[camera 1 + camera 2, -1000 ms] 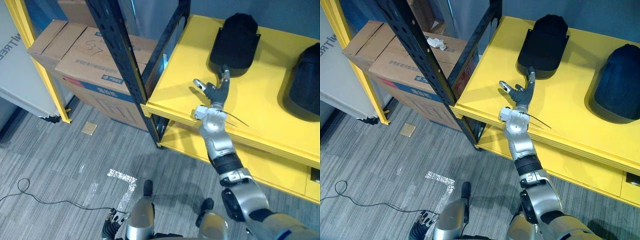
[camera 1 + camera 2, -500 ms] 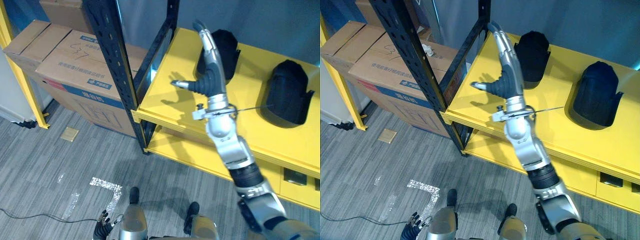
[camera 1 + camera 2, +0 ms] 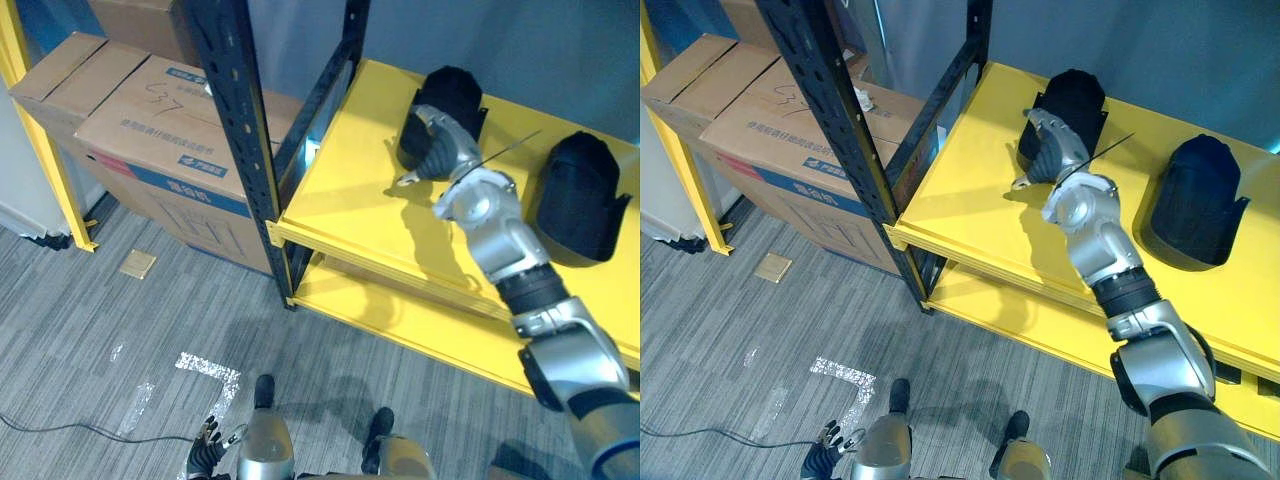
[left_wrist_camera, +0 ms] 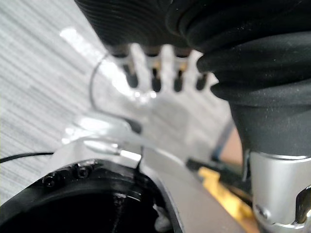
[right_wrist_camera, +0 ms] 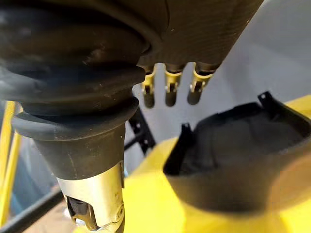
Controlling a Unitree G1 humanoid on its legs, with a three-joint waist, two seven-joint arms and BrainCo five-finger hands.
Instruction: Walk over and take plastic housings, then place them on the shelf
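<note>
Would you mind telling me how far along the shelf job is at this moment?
Done, apparently: the left housing and the right housing both lie on the yellow shelf. In hand: nothing that I can confirm; the right hand is at the left housing, contact unclear, and the left hand hangs low, open and empty. Left: probably just drawing the right hand clear.

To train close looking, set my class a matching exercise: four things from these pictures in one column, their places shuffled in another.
1. cardboard box
2. left hand
3. right hand
4. plastic housing

A. lying on the yellow shelf, clear of the hands
B. low over the grey floor
C. left of the black post
D. close by the other housing

Pairs: 1-C, 2-B, 3-D, 4-A
</note>
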